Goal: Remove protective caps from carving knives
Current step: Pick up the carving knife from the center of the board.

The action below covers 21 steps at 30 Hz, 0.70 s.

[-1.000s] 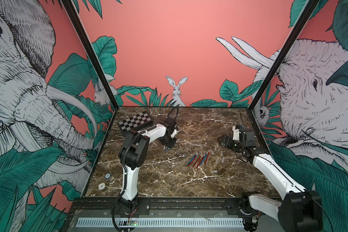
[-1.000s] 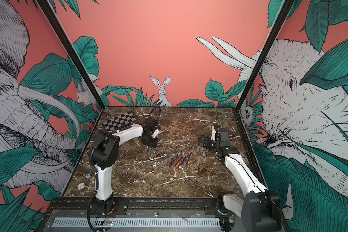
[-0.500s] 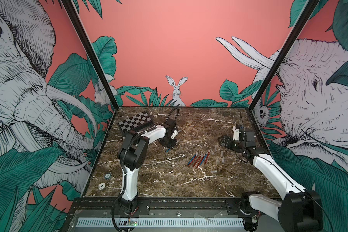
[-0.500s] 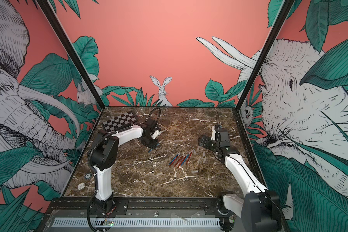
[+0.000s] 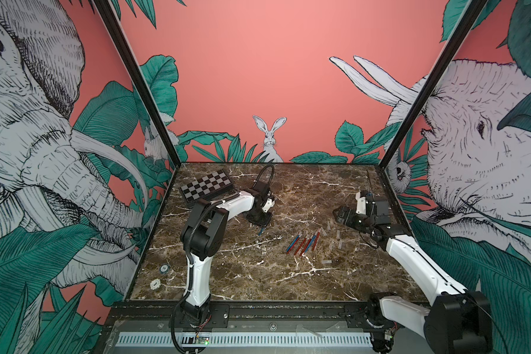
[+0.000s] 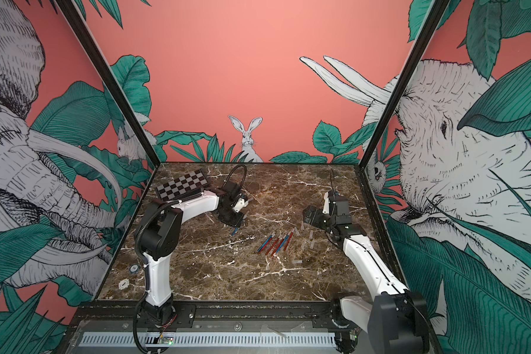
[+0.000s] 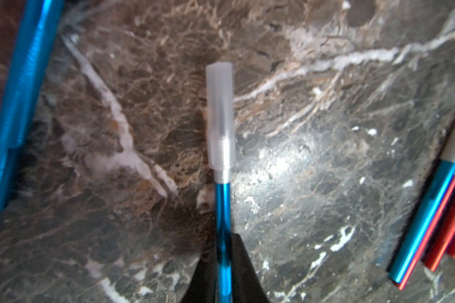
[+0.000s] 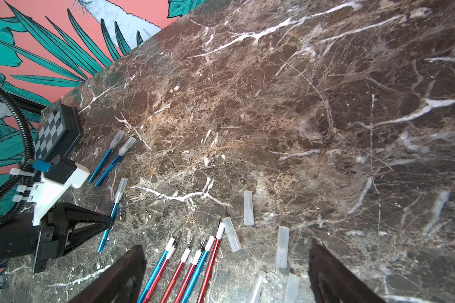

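Where the checkered board (image 5: 206,185) lies at the far left of the desk (image 5: 227,275), two capped blue carving knives (image 8: 104,158) rest between it and the left jaws. Those jaws are closed tight on the blue handle of a third carving knife (image 7: 223,223), whose clear protective cap (image 7: 220,118) is still on the tip, pointing away from the jaws. Between the two sets of jaws lies a row of uncapped red and blue knives (image 5: 304,243), packed side by side. Loose caps (image 8: 248,207) lie scattered just beside that row, beneath the right jaws, which hang wide open over the desk, holding nothing.
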### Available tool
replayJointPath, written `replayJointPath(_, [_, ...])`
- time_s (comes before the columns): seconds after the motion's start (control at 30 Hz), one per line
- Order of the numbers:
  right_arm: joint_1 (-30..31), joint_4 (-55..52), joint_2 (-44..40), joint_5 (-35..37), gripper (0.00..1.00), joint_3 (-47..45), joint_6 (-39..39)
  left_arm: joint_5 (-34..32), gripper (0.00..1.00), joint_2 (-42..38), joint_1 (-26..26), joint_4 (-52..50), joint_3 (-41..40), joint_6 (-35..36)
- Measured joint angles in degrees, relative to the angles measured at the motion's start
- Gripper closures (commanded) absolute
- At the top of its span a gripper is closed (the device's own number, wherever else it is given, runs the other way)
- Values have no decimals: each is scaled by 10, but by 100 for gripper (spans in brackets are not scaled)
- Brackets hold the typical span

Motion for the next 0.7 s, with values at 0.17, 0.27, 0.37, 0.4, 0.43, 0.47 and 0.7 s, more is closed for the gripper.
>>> replayJointPath(0.17, [0,0,0,0,7,0,0,5,95,0,0,2,0,0])
replayJointPath(0.27, [0,0,0,-7,8,0,0,8,95,0,0,2,0,0])
replayJointPath(0.37, [0,3,7,-21,11,2,3,15,95,-3,0,2,-2,-1])
replayJointPath(0.4, [0,5,12,-26,12,3,5,18,95,-4,-1,2,-4,-2])
replayJointPath(0.43, [0,7,19,-32,14,5,8,24,95,-7,-2,2,-8,-3])
replayJointPath(0.47, [0,12,27,-38,15,5,11,32,95,-10,-3,3,-12,-6])
replayJointPath(0.7, [29,52,78,-65,20,5,38,75,96,-46,-16,4,-21,-22])
